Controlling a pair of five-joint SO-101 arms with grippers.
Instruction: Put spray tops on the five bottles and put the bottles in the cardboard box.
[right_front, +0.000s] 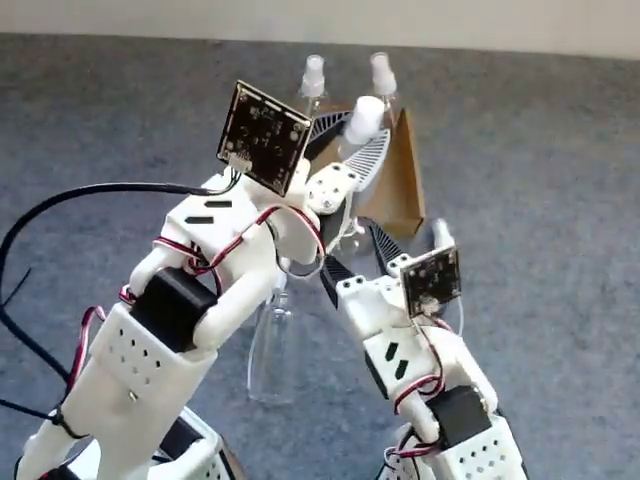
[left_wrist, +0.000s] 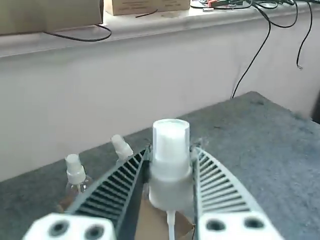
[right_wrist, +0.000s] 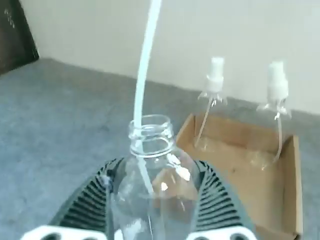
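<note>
My left gripper is shut on a white spray top, whose thin tube hangs down into the open neck of a clear bottle. My right gripper is shut on that bottle's body and holds it upright. In the high view the spray top sits in the left gripper, above the right gripper. The cardboard box lies just behind, with two topped bottles standing in it.
A clear uncapped bottle stands on the grey table under the left arm. Another bottle with a spray top stands beside the right arm. A black cable loops over the table at the left.
</note>
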